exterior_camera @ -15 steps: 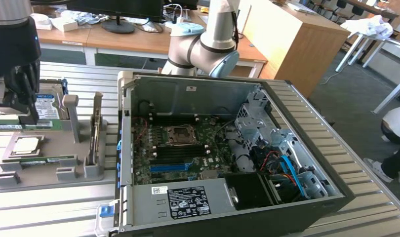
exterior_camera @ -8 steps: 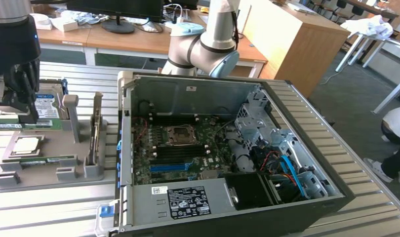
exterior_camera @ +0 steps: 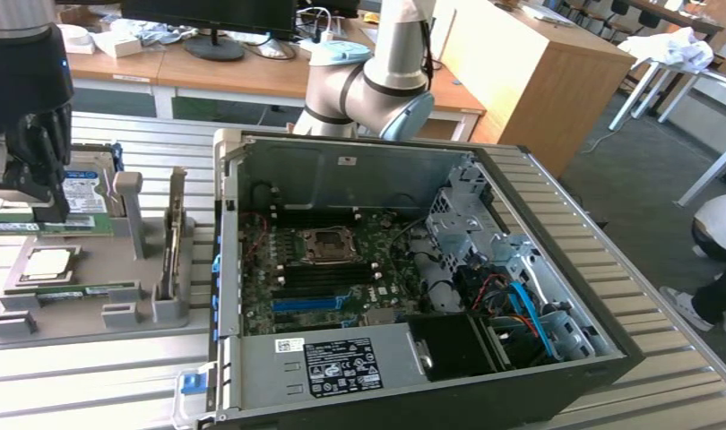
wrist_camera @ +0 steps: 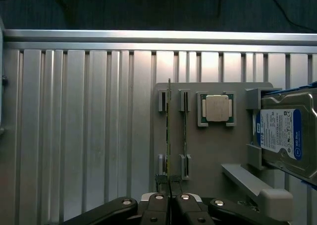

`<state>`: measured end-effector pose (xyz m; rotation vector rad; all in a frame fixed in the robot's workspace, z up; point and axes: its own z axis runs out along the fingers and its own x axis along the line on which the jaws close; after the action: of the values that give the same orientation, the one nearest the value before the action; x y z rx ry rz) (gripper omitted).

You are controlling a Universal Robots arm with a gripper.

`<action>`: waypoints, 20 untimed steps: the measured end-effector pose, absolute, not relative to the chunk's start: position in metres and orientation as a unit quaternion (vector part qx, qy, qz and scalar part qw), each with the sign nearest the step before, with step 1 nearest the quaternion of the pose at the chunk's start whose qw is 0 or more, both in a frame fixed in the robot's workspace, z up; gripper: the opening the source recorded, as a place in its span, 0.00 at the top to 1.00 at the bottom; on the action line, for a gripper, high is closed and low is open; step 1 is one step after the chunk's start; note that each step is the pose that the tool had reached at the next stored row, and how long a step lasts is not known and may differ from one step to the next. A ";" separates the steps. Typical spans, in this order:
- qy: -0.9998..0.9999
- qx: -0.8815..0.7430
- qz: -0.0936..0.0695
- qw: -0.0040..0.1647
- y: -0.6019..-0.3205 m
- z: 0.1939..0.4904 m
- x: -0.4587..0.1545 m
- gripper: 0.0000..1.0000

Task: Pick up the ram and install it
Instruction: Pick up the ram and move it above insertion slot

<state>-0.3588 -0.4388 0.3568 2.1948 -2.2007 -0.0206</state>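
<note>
The ram is a thin green stick, seen edge-on in the wrist view as the ram. My gripper hangs over the grey parts holder at the exterior view's left. It is shut on the stick near its middle, where the gripper pinches the edge. The stick is held well above its pair of slots, level, and reaches slightly past the holder's rim. A second green stick rests in the neighbouring slots.
On the holder lie a square silver processor and a blue-labelled hard drive. An open computer case with its motherboard exposed stands to the exterior view's right of the holder. A person is at the far right.
</note>
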 end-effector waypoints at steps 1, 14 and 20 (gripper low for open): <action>-0.708 0.706 -0.007 0.017 -0.439 0.357 -0.359 0.88; -0.708 0.706 -0.007 0.017 -0.439 0.364 -0.359 0.88; -0.708 0.706 -0.007 0.017 -0.439 0.368 -0.358 0.88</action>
<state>-0.3581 -0.4388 0.3679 2.1950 -2.2009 -0.0205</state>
